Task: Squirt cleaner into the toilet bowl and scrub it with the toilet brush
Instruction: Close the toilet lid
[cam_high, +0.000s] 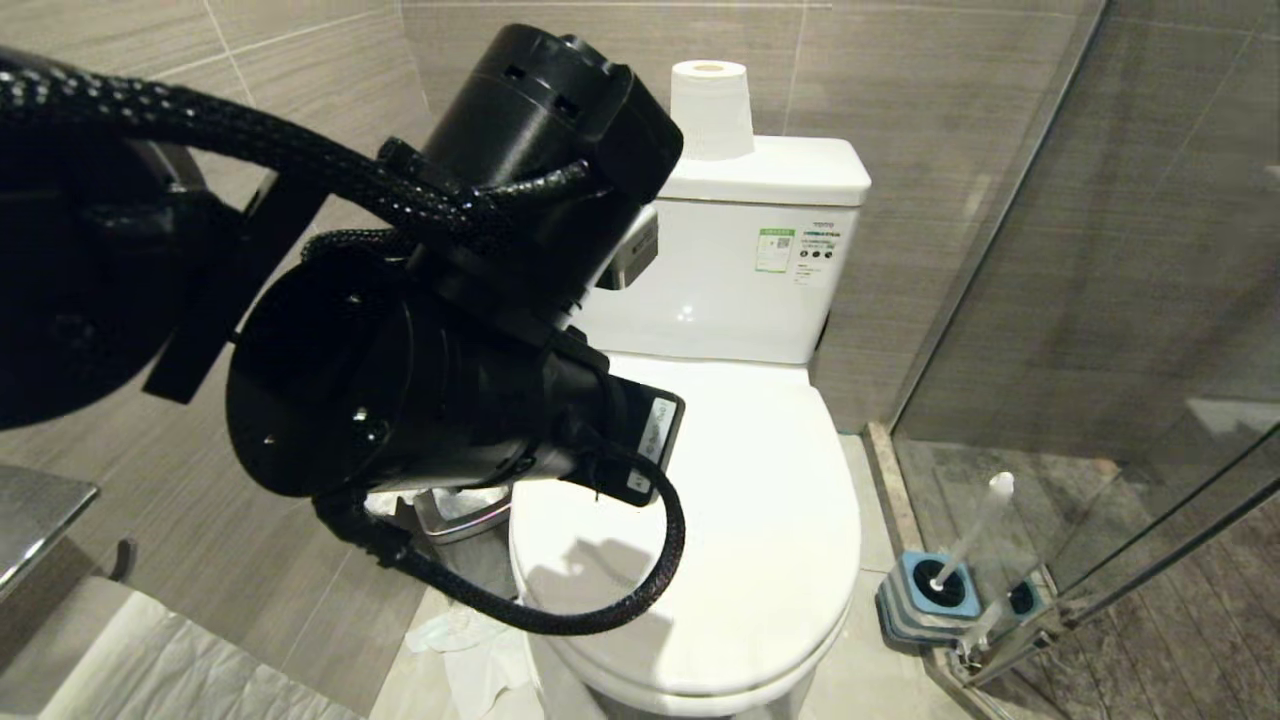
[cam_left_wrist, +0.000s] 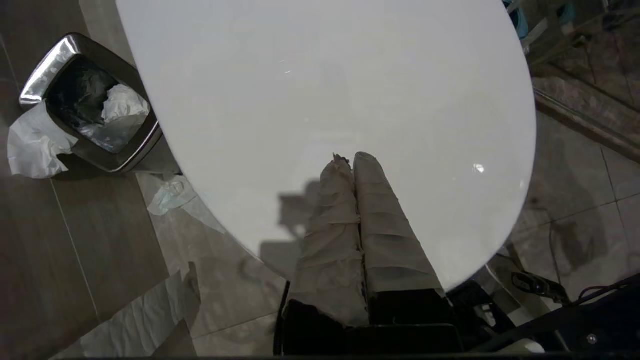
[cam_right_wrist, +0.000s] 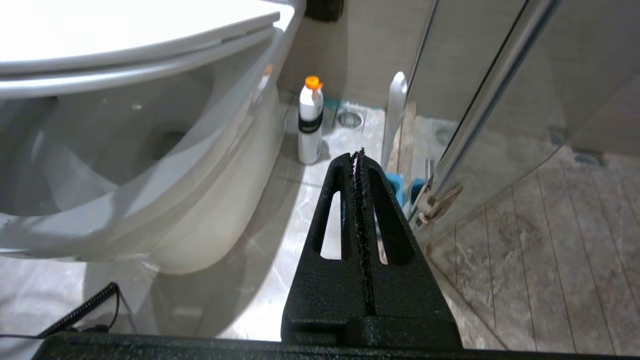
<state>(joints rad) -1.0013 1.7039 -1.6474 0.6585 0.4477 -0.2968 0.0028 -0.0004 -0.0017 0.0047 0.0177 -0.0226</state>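
Our left pincer (cam_left_wrist: 350, 160) hangs closed and empty over the toilet's shut lid (cam_left_wrist: 325, 100); our right pincer (cam_right_wrist: 358, 155), closed, idles near the brush (cam_right_wrist: 395, 115).

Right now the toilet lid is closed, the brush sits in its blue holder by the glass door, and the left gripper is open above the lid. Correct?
Not quite. The left gripper is shut, its wrapped fingers pressed together, as the left wrist view shows. The toilet lid is closed and the brush stands in its blue holder by the glass door.
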